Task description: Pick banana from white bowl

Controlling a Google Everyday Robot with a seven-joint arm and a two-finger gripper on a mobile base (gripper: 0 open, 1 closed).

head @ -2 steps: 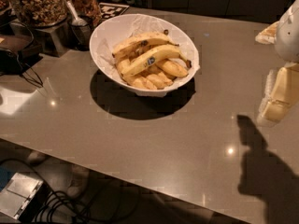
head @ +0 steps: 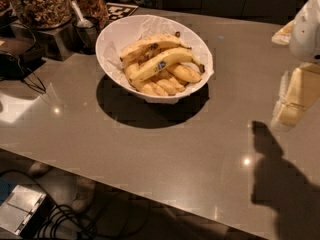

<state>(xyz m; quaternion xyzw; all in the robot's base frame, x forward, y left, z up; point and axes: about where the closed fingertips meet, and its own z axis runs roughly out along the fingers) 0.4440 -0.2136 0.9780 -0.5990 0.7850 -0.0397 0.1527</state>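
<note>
The white bowl (head: 115, 39) stands on the grey table at the upper middle of the camera view. Several bananas lie in it. The long curved banana (head: 165, 63) with a small dark sticker at mid-length lies on top of the pile, running from lower left to upper right. A brown-spotted banana (head: 150, 44) lies behind it, and shorter ones (head: 172, 84) lie below it. My gripper (head: 292, 96) hangs at the right edge of the view, well to the right of the bowl and above the table. It holds nothing that I can see.
Glass jars of nuts (head: 40, 4) and a metal scoop (head: 80, 19) stand at the back left. Dark cables (head: 20, 76) lie on the table's left side. The table's front edge (head: 125, 191) runs across the bottom, with a box and cords (head: 30, 209) on the floor below.
</note>
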